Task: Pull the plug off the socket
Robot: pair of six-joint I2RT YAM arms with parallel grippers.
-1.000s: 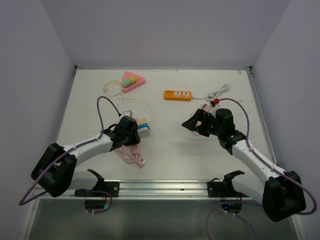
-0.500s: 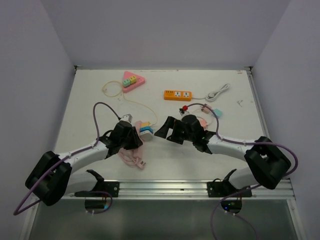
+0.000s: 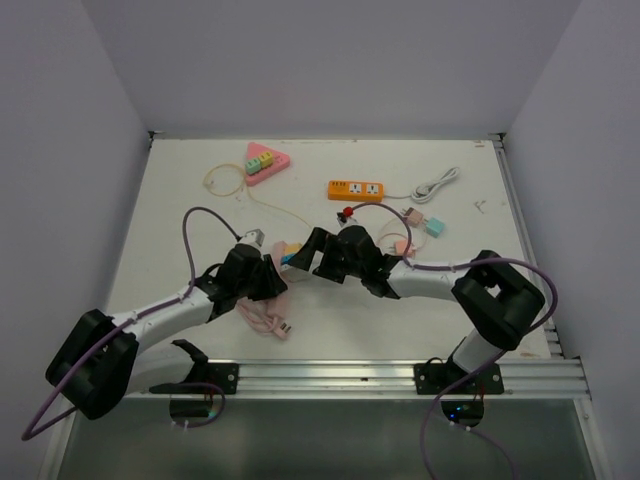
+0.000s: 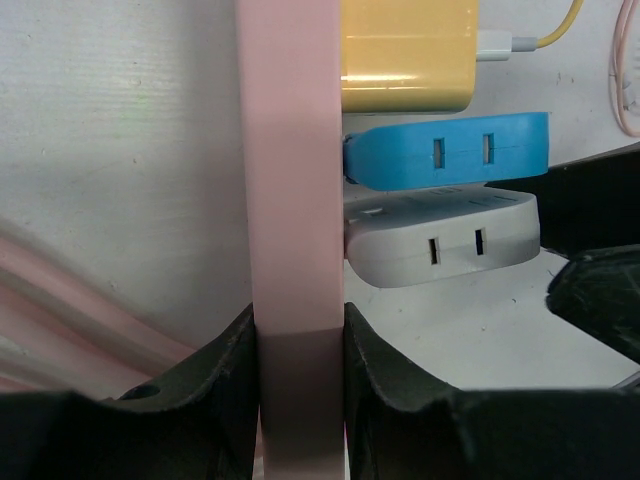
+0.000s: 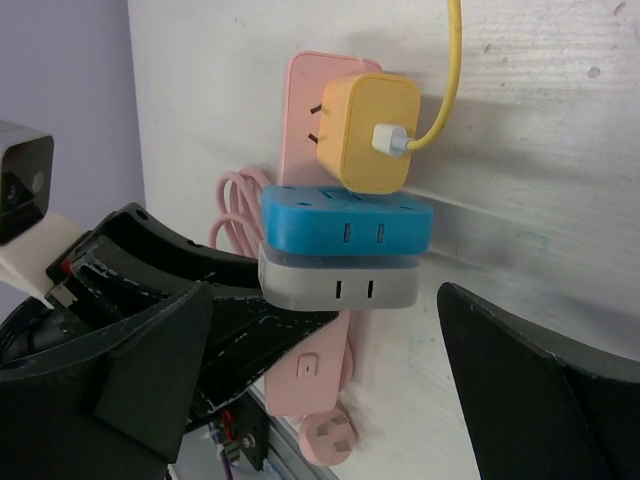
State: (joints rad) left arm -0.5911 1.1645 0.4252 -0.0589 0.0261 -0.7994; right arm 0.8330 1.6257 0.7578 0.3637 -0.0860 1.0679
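The socket is a pink power strip (image 4: 290,200), standing on edge, and my left gripper (image 4: 297,330) is shut on its lower end. Three plugs stick out of its face: a yellow one (image 5: 370,130) with a yellow cable, a blue one (image 5: 345,225) and a grey one (image 5: 340,280). My right gripper (image 5: 325,290) is open, one finger on each side of the grey and blue plugs, with gaps showing on both sides. In the top view the right gripper (image 3: 310,250) meets the left gripper (image 3: 268,275) at the strip, with the blue plug (image 3: 290,257) between them.
The strip's pink cable (image 3: 265,318) is coiled near the front edge. At the back lie an orange power strip (image 3: 356,189) with a white cord (image 3: 437,183), a pink triangular socket (image 3: 262,160) and small teal and pink adapters (image 3: 420,220).
My right arm swung left from the right side of the table to the pink strip, and its jaws spread wider. The left gripper kept its hold and shifted slightly.
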